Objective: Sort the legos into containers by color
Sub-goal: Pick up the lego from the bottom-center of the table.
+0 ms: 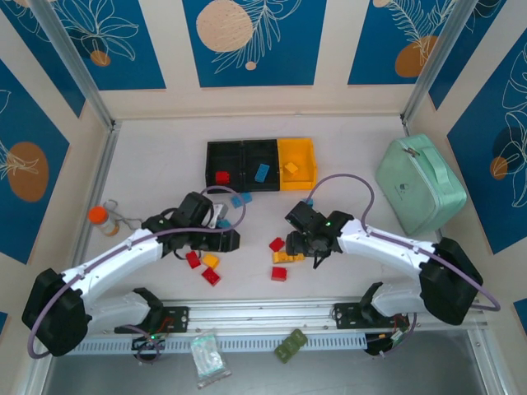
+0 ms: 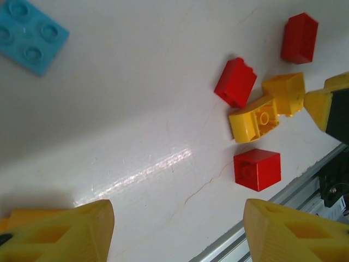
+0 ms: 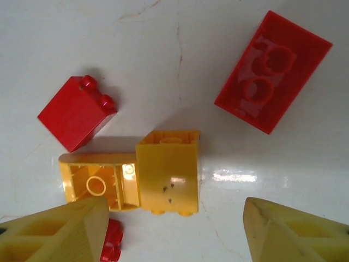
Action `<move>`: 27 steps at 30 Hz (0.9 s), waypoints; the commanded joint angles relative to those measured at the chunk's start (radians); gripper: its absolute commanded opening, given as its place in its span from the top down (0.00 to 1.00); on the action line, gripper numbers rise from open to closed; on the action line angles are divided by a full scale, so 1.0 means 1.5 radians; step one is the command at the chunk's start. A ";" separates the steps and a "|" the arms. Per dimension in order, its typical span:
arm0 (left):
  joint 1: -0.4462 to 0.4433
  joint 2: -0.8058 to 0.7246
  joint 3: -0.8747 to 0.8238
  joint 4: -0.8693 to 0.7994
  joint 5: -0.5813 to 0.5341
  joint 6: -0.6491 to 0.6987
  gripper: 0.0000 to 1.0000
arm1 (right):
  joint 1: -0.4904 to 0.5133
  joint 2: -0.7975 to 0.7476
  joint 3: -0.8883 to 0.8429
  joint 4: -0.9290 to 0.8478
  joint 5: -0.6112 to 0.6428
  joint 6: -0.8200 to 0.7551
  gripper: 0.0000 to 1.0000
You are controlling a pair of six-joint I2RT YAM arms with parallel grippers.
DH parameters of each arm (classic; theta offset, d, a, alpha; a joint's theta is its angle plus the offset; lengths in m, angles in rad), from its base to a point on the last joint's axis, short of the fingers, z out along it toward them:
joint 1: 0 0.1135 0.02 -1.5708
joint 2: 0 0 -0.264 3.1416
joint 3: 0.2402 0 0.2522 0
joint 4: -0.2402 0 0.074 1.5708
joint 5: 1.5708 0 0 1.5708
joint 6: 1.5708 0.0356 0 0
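Note:
The containers [image 1: 260, 154] stand in a row at the back: two black bins and a yellow one, each holding a lego of one color. Loose legos lie near the arms: red [image 1: 193, 259], yellow [image 1: 211, 261] and red [image 1: 211, 276] by my left gripper [image 1: 224, 240], with blue ones [image 1: 240, 199] behind it. My left gripper [image 2: 177, 229] is open over bare table. My right gripper [image 3: 174, 229] is open, low over a yellow lego [image 3: 168, 172] joined by a hollow yellow one [image 3: 95, 183]. Red legos [image 3: 76, 112] [image 3: 272, 71] lie just beyond.
A mint-green case [image 1: 420, 183] stands at the right. An orange-capped bottle [image 1: 103, 217] lies at the left wall. A metal rail [image 1: 263, 313] runs along the near edge, with a plastic bag [image 1: 207, 355] and a dark green piece [image 1: 291, 345] below it.

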 commanded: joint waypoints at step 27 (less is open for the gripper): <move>-0.031 0.017 0.003 0.061 -0.013 -0.044 0.37 | -0.034 0.036 0.056 0.013 -0.011 -0.044 0.74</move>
